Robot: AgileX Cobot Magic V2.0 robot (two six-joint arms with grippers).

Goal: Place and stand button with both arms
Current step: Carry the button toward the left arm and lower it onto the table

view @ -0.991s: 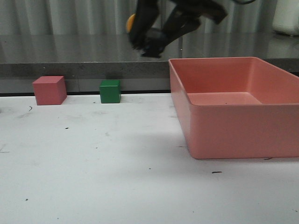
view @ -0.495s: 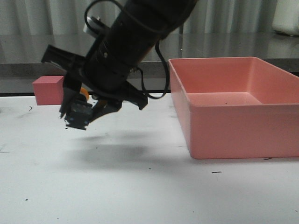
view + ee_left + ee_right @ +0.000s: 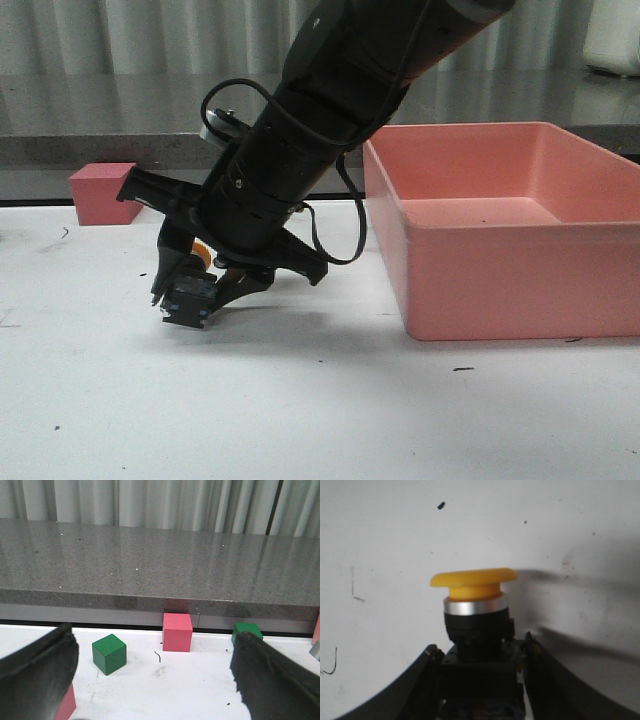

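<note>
Since half a second ago the right gripper (image 3: 192, 300) has dropped nearly to the table (image 3: 300, 410), fingers clamped on the button (image 3: 190, 296); standing it remains. Left wrist view: left gripper's fingers (image 3: 35, 665) apart, empty. Right wrist view: button's yellow cap (image 3: 473, 581) projects beyond the fingers.

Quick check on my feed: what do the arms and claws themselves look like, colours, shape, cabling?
The right arm is thick, rounded and all black, with a silvery fitting on its side and a black cable looping loose below the wrist. Its right claw is dark and blocky with flat angular fingers. The left claw shows two broad black fingers with a rough matte surface. No markings visible.
</note>
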